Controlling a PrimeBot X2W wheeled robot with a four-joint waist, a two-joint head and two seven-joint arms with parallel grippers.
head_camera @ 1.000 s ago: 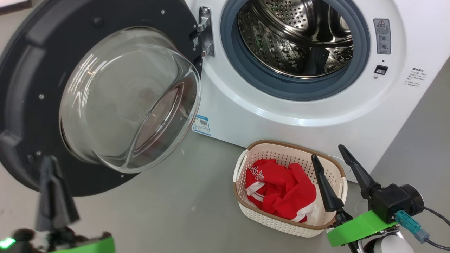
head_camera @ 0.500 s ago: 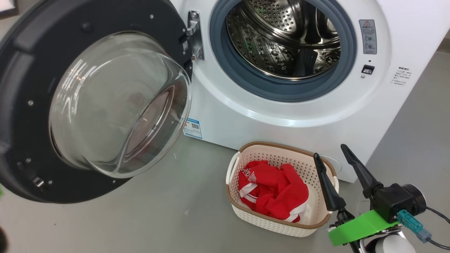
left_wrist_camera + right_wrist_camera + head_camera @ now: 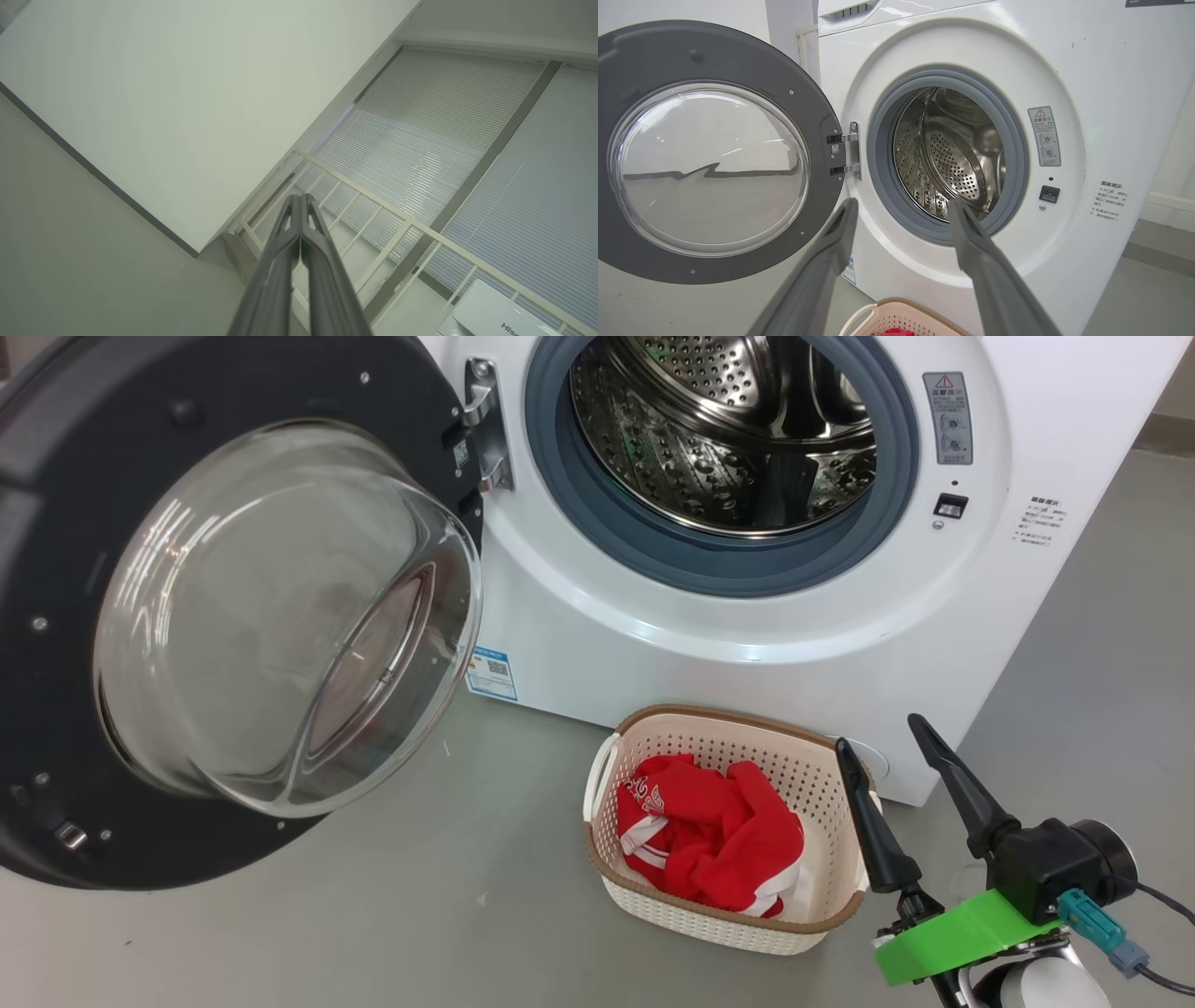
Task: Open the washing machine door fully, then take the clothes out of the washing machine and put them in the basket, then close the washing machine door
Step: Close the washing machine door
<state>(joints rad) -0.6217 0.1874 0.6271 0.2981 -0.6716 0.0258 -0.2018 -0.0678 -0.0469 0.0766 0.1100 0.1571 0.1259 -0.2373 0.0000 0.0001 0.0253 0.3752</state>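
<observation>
The washing machine [image 3: 747,653] stands with its steel drum [image 3: 719,429] bare. The washing machine door [image 3: 56,504] hangs wide open to the left, its glass bowl [image 3: 280,616] bulging toward me; it also shows in the right wrist view [image 3: 822,116]. The red clothes [image 3: 709,835] lie in the cream basket [image 3: 822,784] on the floor in front of the machine. My right gripper [image 3: 879,733] hovers open just right of the basket, nothing between its fingers. In the left wrist view my left gripper [image 3: 299,199] is shut on nothing, pointing at a wall and blinds.
Grey floor [image 3: 420,915] spreads between the open door and the basket and to the right of the machine. A white railing [image 3: 397,219] and window blinds [image 3: 444,140] lie ahead of the left gripper.
The head camera has turned, so the whole picture has slid left and slightly up. My left gripper has left the lower left of the head view. The right gripper has stayed open beside the basket.
</observation>
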